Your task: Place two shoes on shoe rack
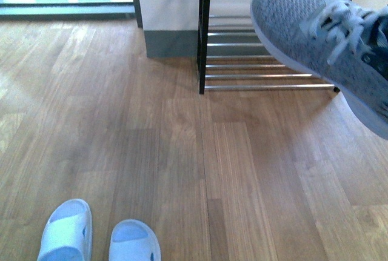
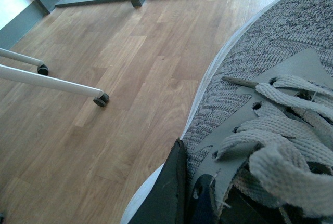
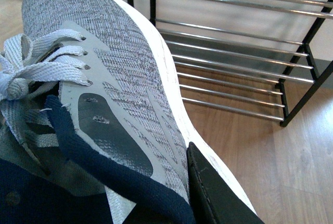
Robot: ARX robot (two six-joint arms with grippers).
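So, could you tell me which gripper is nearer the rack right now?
Right. The right gripper holds a shoe high above the floor, still well short of the rack; the left gripper holds the other shoe over open floor, with no rack in its view.

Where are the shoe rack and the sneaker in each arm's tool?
shoe rack [image 1: 267, 76], front view, on a lower silver rod.
right arm's sneaker [image 3: 119, 52], right wrist view, on the grey knit toe.
left arm's sneaker [image 2: 291, 31], left wrist view, on the grey knit toe.
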